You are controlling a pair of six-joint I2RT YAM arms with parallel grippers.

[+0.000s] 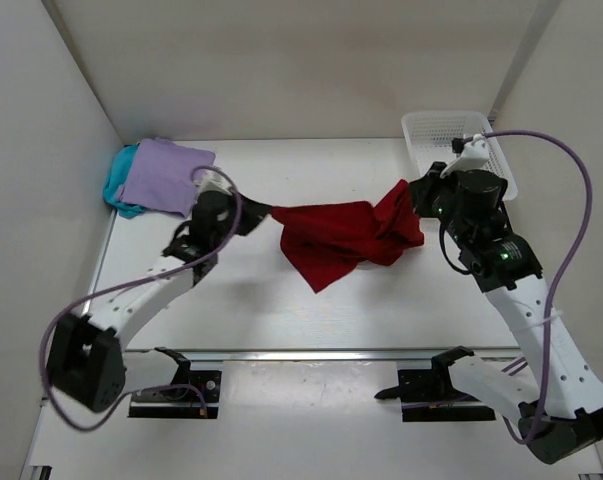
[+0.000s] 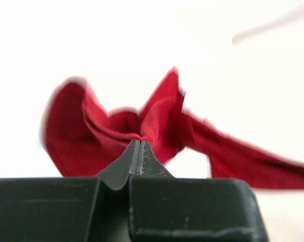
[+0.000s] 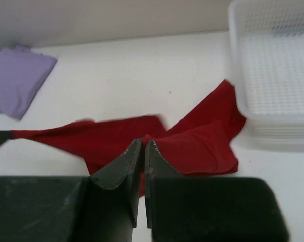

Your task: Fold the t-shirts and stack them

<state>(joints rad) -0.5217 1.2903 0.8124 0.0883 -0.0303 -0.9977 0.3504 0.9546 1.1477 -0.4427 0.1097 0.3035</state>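
Left gripper [image 2: 138, 142] fills the bottom of its wrist view, jaws pressed together on a bunched edge of the red shirt [image 2: 96, 136], which fans out beyond the tips. Right gripper [image 3: 143, 142] has its jaws together too. Cloth meets the tips, and though the pinch itself is hard to make out there, the overhead view suggests it is clamped on the shirt's other end.

Between the two, the shirt hangs crumpled over the middle of the table [image 1: 281, 310], its lower part drooping to a point toward the near edge. Holding it by two ends like this looks meant to pull it out of its crumple so it can be laid flat for folding.

At the far left corner the lavender shirt [image 1: 166, 175] lies folded on the teal shirt [image 1: 116, 192], a stack ready for the third. The white basket [image 1: 446, 125] sits at the far right, just behind the right gripper.
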